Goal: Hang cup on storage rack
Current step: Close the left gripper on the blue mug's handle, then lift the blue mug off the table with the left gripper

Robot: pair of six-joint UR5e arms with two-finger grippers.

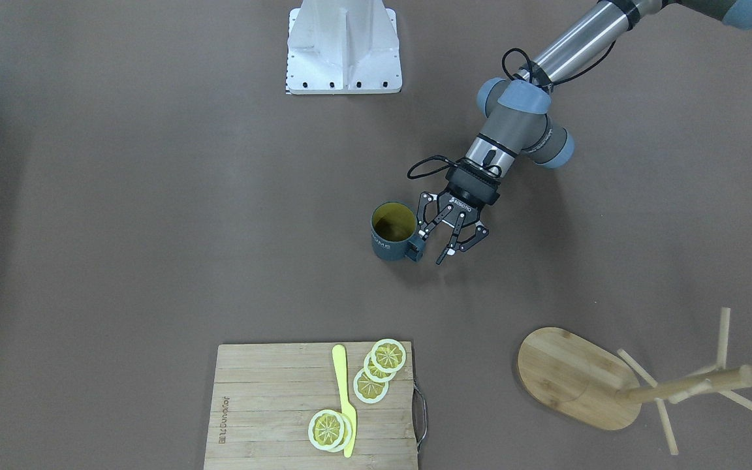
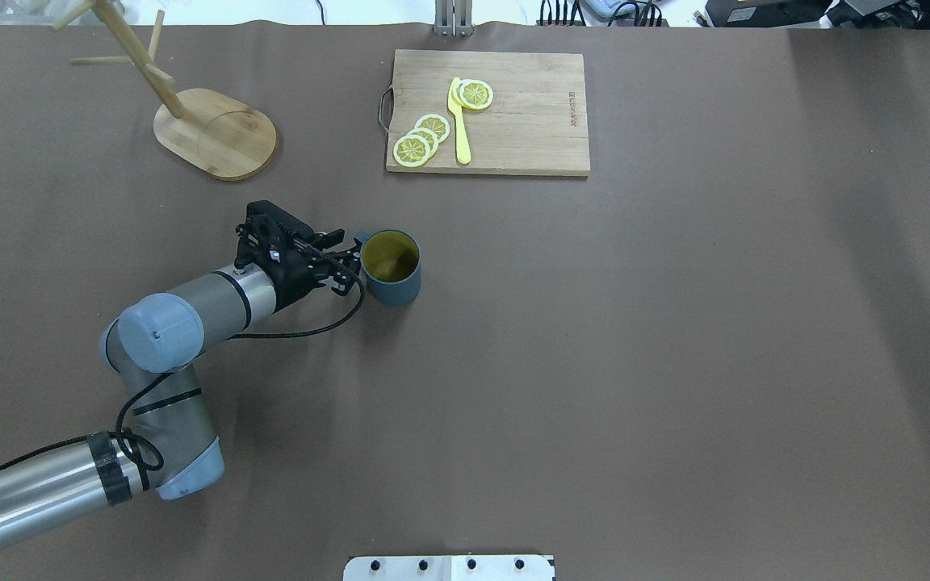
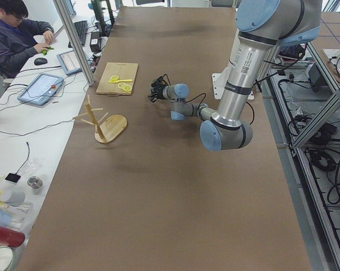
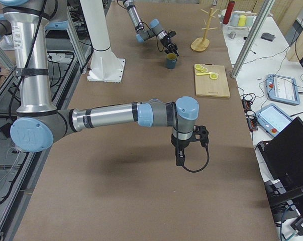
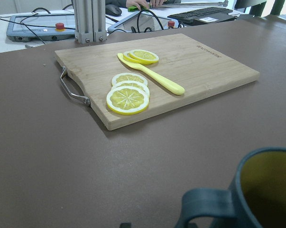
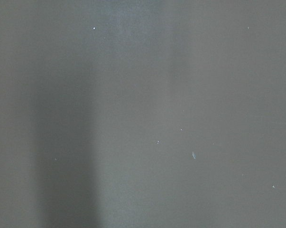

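The slate-blue cup (image 1: pixel 392 236) stands upright mid-table, yellowish-green inside, its handle turned toward my left gripper (image 1: pixel 429 253). That gripper is open; one finger rests right at the handle and the other stands clear beside it. From overhead the left gripper (image 2: pixel 349 260) sits just left of the cup (image 2: pixel 391 266). The left wrist view shows the cup (image 5: pixel 268 190) and its handle at the bottom right. The storage rack (image 2: pixel 215 133) stands upright at the far left, well away from the cup. My right gripper (image 4: pixel 181 156) hangs above bare table; I cannot tell its state.
A wooden cutting board (image 2: pixel 513 121) with a metal handle holds lemon slices (image 2: pixel 421 141) and a yellow knife (image 2: pixel 459 121) at the far side. The robot's white base (image 1: pixel 343 49) is on the near side. A person (image 3: pixel 12 34) sits at a side desk.
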